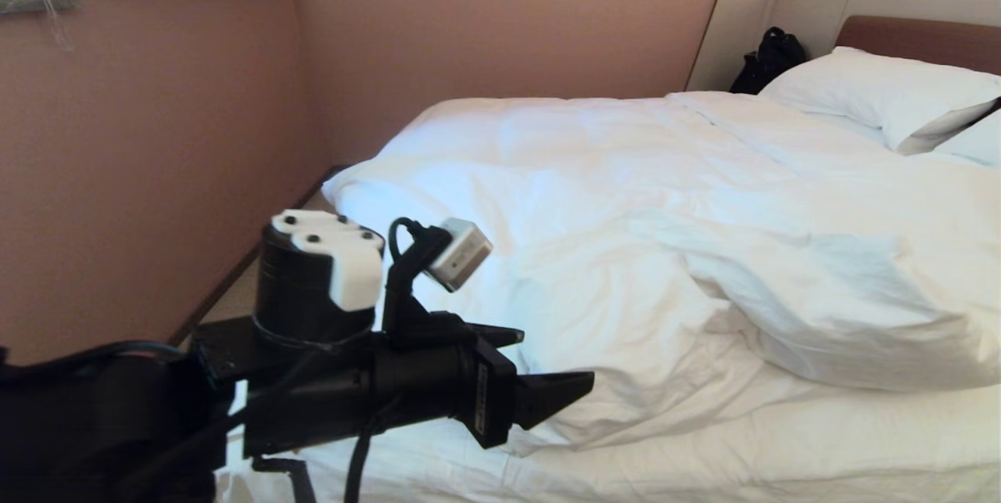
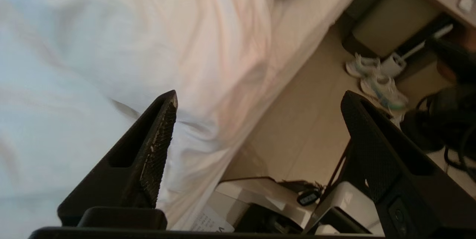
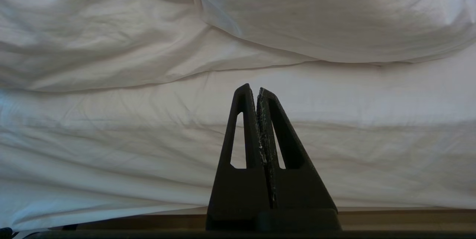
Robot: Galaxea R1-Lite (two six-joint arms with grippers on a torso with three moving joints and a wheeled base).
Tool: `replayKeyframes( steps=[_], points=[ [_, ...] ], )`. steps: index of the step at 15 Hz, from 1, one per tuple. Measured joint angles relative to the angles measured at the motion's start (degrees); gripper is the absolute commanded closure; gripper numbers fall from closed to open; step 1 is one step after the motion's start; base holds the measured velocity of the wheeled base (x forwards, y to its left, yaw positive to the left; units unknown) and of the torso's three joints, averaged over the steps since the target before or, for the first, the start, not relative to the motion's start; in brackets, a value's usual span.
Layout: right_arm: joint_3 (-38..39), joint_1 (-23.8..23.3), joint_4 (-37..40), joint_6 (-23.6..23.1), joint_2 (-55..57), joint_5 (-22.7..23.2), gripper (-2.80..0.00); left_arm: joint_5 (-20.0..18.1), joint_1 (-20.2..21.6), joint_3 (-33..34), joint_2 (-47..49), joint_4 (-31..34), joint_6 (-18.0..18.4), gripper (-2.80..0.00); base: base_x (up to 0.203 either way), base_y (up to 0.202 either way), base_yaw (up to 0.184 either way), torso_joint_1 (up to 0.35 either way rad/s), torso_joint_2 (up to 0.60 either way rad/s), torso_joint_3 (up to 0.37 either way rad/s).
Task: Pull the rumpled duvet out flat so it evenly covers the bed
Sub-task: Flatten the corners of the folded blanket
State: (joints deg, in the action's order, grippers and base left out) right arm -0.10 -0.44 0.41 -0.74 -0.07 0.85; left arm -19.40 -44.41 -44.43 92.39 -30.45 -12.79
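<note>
Nearest the camera in the head view, at about 7 o'clock, the left tool (image 1: 547, 378) hangs over the foot corner of the bed (image 1: 782, 456), pointing toward 3 o'clock, its two prongs standing wide apart with nothing between them. The right tool (image 3: 258, 90) shows only in the two wrist views, prongs pressed together and empty, facing the side of the bed low down.

The duvet (image 1: 626, 198) lies from the left tool toward 1 and 2 o'clock. Its closest fold sits just beside the prongs, so the left arm looks the nearer one for the next pull. Its long axis runs from the foot toward the pillows (image 1: 884, 96) at 2 o'clock.

It looks thick, white and rumpled: a fat roll is bunched at 3 o'clock, leaving a strip of sheet (image 1: 860, 432) bare along the near edge. It probably needs dragging toward 5 o'clock.
</note>
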Motion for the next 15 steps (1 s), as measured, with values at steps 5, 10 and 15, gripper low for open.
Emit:
replayKeyframes(
  steps=[5, 10, 15],
  points=[
    [0.0, 0.0, 0.0, 0.0, 0.0, 0.0, 0.00, 0.0, 5.7, -7.0, -4.0, 5.1, 0.1, 0.00, 0.000, 0.000, 0.000, 0.000, 0.00, 0.000],
    [0.0, 0.0, 0.0, 0.0, 0.0, 0.0, 0.00, -0.8, 11.8, -20.0, 6.7, 5.5, -0.1, 0.00, 0.000, 0.000, 0.000, 0.000, 0.00, 0.000],
    [0.0, 0.0, 0.0, 0.0, 0.0, 0.0, 0.00, -0.5, 13.2, -35.4, 17.1, 17.1, -0.2, 0.00, 0.000, 0.000, 0.000, 0.000, 0.00, 0.000]
  ],
)
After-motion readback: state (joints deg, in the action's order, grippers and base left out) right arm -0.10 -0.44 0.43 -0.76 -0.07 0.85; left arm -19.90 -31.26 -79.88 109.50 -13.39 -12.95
